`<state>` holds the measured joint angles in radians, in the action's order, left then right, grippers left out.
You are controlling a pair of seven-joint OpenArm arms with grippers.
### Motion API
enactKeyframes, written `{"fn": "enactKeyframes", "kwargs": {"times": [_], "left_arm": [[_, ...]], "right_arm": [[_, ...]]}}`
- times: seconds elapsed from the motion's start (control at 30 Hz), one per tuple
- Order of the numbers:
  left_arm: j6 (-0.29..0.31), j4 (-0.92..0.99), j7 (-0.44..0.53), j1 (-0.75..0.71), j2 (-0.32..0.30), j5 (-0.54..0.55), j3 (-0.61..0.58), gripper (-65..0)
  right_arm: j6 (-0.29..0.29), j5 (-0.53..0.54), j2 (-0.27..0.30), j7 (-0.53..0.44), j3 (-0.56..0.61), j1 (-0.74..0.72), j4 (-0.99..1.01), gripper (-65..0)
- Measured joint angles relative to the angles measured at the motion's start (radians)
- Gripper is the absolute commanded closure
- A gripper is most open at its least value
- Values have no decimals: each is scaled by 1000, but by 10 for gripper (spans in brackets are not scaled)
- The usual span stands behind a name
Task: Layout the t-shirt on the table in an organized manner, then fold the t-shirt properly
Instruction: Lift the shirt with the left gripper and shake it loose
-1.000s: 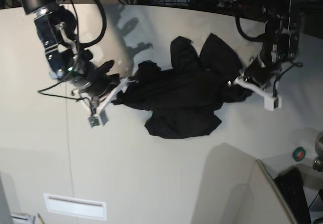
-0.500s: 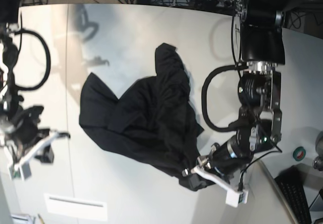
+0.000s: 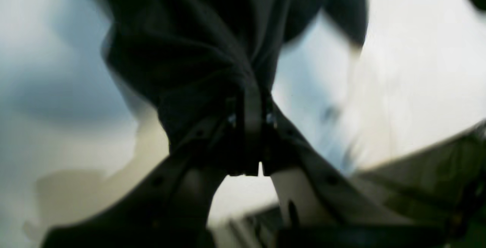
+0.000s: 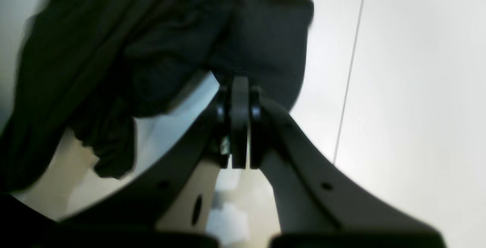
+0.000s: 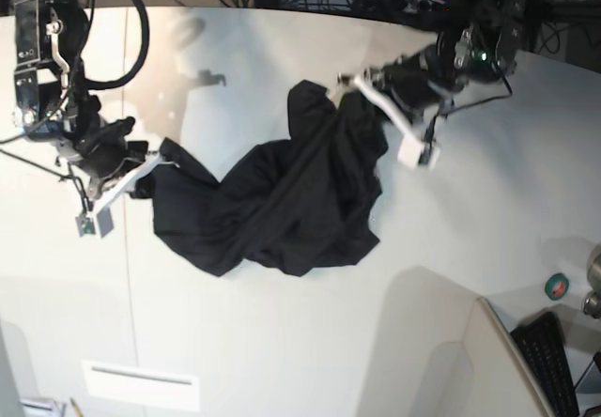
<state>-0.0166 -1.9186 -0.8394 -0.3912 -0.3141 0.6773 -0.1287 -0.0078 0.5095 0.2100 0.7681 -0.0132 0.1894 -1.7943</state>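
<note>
The black t-shirt (image 5: pixel 282 201) lies crumpled on the off-white table (image 5: pixel 282 342), pulled into a diagonal ridge between my two grippers. At the shirt's far right corner, my left gripper (image 5: pixel 349 83) is shut on a bunched fold; the left wrist view shows the fabric (image 3: pixel 197 50) twisted into the closed left gripper (image 3: pixel 248 107). My right gripper (image 5: pixel 155 164) is at the shirt's left edge. In the right wrist view the right gripper (image 4: pixel 239 88) is closed, with the shirt's cloth (image 4: pixel 152 50) meeting its tip. The shirt's graphic and tag are hidden.
A thin seam (image 5: pixel 127 276) runs down the table's left part. At the front right are a raised pale panel (image 5: pixel 441 342), a black keyboard (image 5: pixel 549 361) and a small green-topped object (image 5: pixel 556 286). A white rectangular plate (image 5: pixel 141 384) sits front left. Cables line the far edge.
My left gripper has swung from the front right to the far right, dragging the shirt with it. My right gripper has come in from the far left to the shirt's left edge.
</note>
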Motion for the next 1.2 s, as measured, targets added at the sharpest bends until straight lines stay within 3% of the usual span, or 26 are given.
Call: {"fn": "enactKeyframes", "kwargs": {"times": [0.1, 0.27, 0.3, 0.33, 0.37, 0.47, 0.57, 0.67, 0.73, 0.83, 0.97, 1.1, 1.2], "left_arm": [[-2, 5, -8, -66, -37, -4, -19, 0], [-2, 4, 0, -73, -35, -3, -19, 0], [-1, 4, 0, -74, -35, -3, -19, 0], [-2, 4, 0, -73, -35, -3, -27, 0], [-2, 4, 0, -72, -36, -3, -34, 0], [2, 4, 0, -72, -45, 2, -37, 0], [2, 4, 1, -72, -52, 3, -10, 0], [0, 3, -4, -58, -29, 5, 94, 0], [-7, 5, -21, 19, -11, -8, 142, 0], [-7, -8, -63, 186, 12, -2, 120, 0], [-2, -17, -208, 399, 126, -5, 9, 0], [11, 41, -209, 577, 269, -37, -74, 0], [-4, 210, -203, 729, 364, -185, -139, 0]], "right_arm": [[-2, -16, -26, -2, -12, 1, 47, 0], [0, 15, -96, -6, -4, 16, 48, 0], [5, 50, -101, -2, -3, 21, 48, 0], [46, 76, -103, 8, -1, 23, 50, 0], [81, 96, -101, 7, -1, 25, 50, 0], [159, 113, -98, 4, -1, 22, 55, -96], [161, 112, -97, 4, -9, 28, 56, -98], [166, 116, -71, 3, -6, 44, 57, -98], [166, 108, -45, 6, -10, 49, 60, -98], [166, 114, -19, -3, -8, 72, 60, -98], [166, 113, 35, -1, -10, 103, 61, -98], [166, 113, 77, -8, -13, 127, 60, -98], [166, 114, 94, 2, -11, 148, 60, -98]]}}
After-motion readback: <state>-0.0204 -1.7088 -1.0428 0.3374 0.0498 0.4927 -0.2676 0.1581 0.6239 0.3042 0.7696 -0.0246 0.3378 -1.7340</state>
